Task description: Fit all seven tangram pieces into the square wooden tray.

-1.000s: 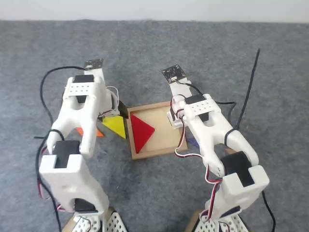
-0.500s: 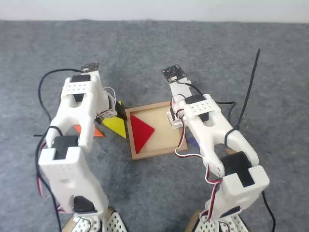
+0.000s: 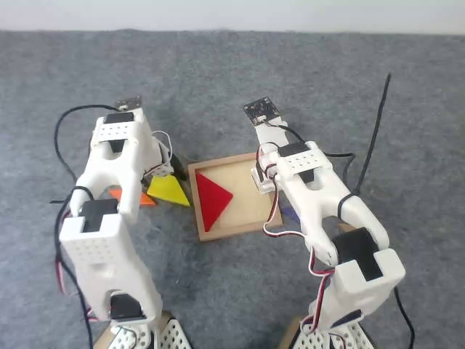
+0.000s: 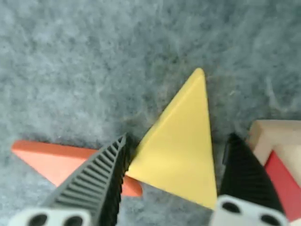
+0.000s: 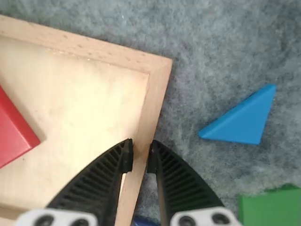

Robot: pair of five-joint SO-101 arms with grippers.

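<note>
The square wooden tray (image 3: 247, 218) lies mid-table with a red triangle (image 3: 212, 198) in its left half. A yellow triangle (image 4: 181, 146) lies flat on the carpet just left of the tray. My left gripper (image 4: 176, 143) is open and straddles it, one finger at its corner and the other a little off its far edge. An orange piece (image 4: 56, 157) lies beside it. My right gripper (image 5: 140, 150) is shut on the tray's right rim (image 5: 150, 108), with one finger inside the tray and one outside.
A blue triangle (image 5: 242, 121) and a green piece (image 5: 270, 207) lie on the grey carpet right of the tray, under my right arm (image 3: 312, 189). Open carpet stretches behind and in front of the tray.
My left arm has come down a little, and the yellow triangle is still close to the tray's edge. The right arm and the tray have stayed put.
</note>
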